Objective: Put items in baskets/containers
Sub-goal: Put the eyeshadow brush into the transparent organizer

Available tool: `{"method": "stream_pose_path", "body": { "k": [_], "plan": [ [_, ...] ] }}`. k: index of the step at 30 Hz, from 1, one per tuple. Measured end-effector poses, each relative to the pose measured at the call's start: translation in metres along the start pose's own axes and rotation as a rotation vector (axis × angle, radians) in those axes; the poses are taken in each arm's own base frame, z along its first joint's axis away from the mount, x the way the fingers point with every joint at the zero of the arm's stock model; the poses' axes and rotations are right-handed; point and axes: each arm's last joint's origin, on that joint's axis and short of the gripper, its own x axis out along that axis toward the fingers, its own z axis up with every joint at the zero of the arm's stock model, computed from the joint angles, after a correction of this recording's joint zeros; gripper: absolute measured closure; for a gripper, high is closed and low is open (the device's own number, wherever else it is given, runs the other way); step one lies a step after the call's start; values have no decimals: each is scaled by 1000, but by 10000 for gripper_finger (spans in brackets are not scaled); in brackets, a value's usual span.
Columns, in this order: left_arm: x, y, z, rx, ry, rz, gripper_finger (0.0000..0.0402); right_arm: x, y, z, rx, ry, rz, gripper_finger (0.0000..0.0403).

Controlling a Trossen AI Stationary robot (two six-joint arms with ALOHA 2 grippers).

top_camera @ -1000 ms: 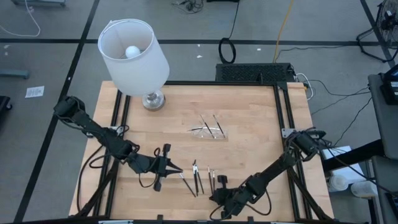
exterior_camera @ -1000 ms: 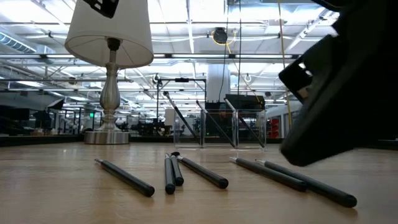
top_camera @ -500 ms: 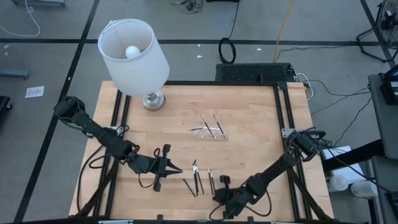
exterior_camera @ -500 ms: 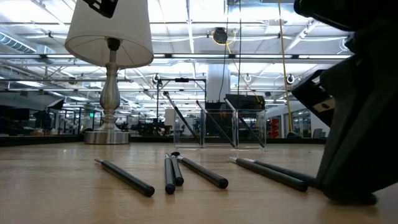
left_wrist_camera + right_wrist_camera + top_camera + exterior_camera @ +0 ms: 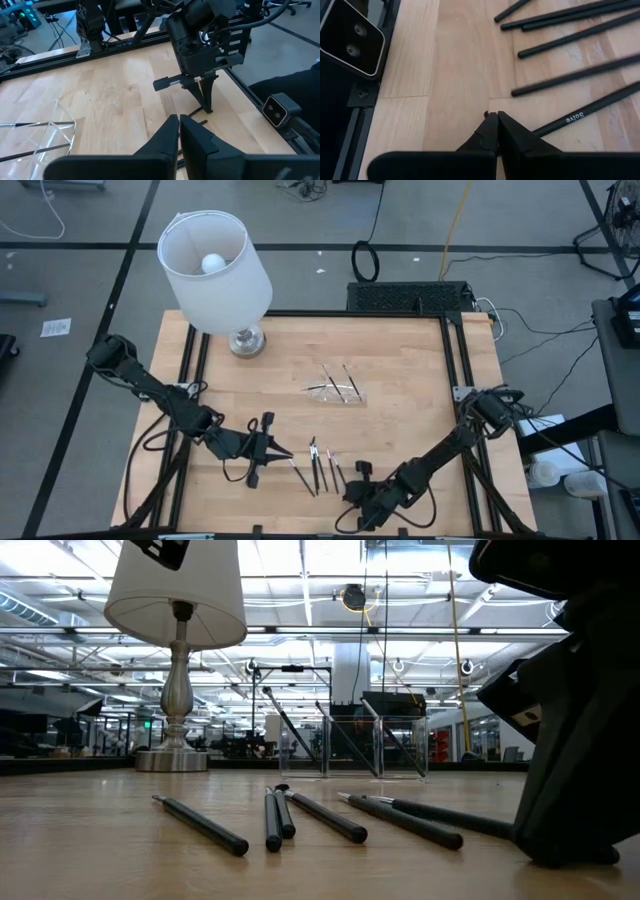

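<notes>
Several thin dark sticks (image 5: 318,467) lie flat on the wooden table near its front edge, also seen in the low view (image 5: 325,817) and the right wrist view (image 5: 570,37). A clear tray (image 5: 337,390) farther back holds a few more sticks leaning inside it (image 5: 350,745). My right gripper (image 5: 348,483) is shut, tipped down, its tips on the table at the sticks' right (image 5: 496,119). My left gripper (image 5: 287,452) hovers shut to the left of the sticks (image 5: 178,120), touching nothing. My right gripper stands with its shut fingertips (image 5: 570,854) down on the table, slanting from above. The outer side of one finger (image 5: 520,135) meets the near end of a lettered stick (image 5: 555,125), which lies flat on the wood and runs away from the finger.
A white-shaded lamp (image 5: 215,270) stands at the table's far left corner on a metal base (image 5: 246,340). Black frame rails (image 5: 455,360) run along the table's edges. Bare wood lies between the tray and the loose sticks.
My right gripper has tipped further downward and sunk until its shut tips rest on the table. The two rightmost sticks have slid and swung toward the table's left, closer to the others. The other sticks have stayed where they were.
</notes>
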Motion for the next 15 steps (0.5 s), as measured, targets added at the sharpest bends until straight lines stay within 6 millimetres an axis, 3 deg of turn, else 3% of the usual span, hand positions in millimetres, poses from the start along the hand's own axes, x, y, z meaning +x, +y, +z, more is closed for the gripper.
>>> {"method": "stream_pose_path", "body": {
  "k": [15],
  "plan": [
    [0, 0, -1, -8, 14, 0, 376, -7, -8, -5, 64, 71, -88, 403]
  ]
}}
